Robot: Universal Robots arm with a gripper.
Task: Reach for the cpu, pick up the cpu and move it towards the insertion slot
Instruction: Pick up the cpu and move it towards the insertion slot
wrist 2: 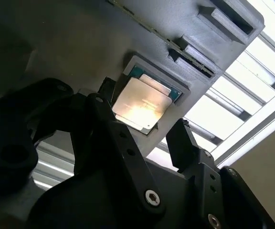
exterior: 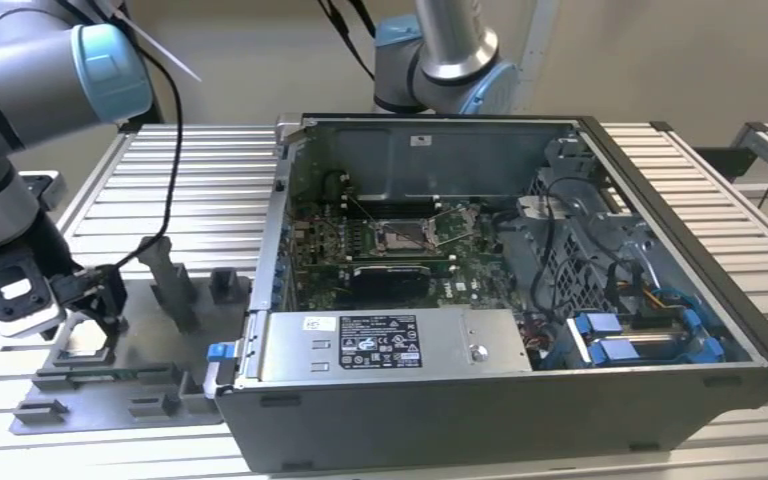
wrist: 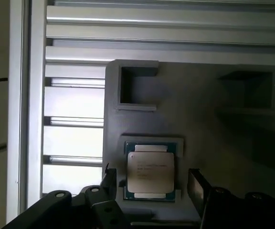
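Slatted metal tabletop [exterior: 197, 170] carrying an open computer case [exterior: 491, 400] at its middle and a grey fixture tray [exterior: 117, 400] by its near corner on the exterior view's left. The claw [exterior: 57, 300] hangs low over the tray. In both wrist views its black fingers [wrist: 197, 188] stand wide, one on either side of the cpu [wrist: 150, 169] with a gap showing at each side; nothing is held.

The cpu lies flat in a shallow square recess of the tray, apparently untouched. The reach therefore appears complete, with the claw set astride the chip; the grasp, the lift and the carry are not yet done.

The insertion slot [exterior: 400, 235] sits on the green board inside the case, well apart from the tray, its metal frame around a dark centre. The cpu shows a pale silver top plate, glaring under the light in the second wrist view [wrist 2: 140, 102], on a green base with a thin rim.
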